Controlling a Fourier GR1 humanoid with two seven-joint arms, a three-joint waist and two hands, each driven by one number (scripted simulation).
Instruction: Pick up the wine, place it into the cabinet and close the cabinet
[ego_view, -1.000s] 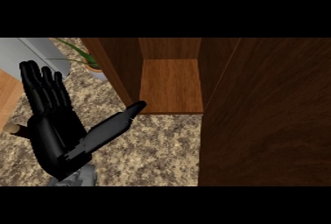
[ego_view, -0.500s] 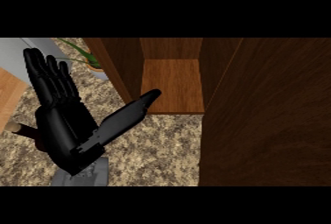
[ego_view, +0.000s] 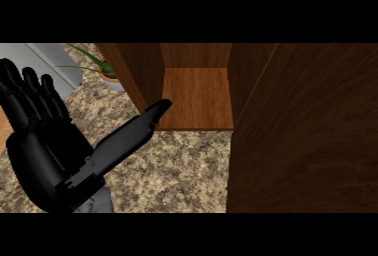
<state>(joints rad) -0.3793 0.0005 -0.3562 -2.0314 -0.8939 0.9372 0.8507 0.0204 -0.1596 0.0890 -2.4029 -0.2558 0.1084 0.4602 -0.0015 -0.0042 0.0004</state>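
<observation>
Inspector: Your left robot hand (ego_view: 46, 150) shows at the view's left, spread wide, fingers straight and pointing up, holding nothing. Its thumb (ego_view: 133, 135) stretches up and to the right, its tip just at the front edge of the cabinet (ego_view: 196, 97) shelf.

Operator: And the wine?

Inspector: You will not find it in this view; I cannot tell where it is. The cabinet stands open to the right of the hand, its wooden door (ego_view: 306, 135) further right. The speckled tabletop (ego_view: 181, 170) lies beside the hand. A potted plant (ego_view: 100, 67) sits above the thumb.
</observation>
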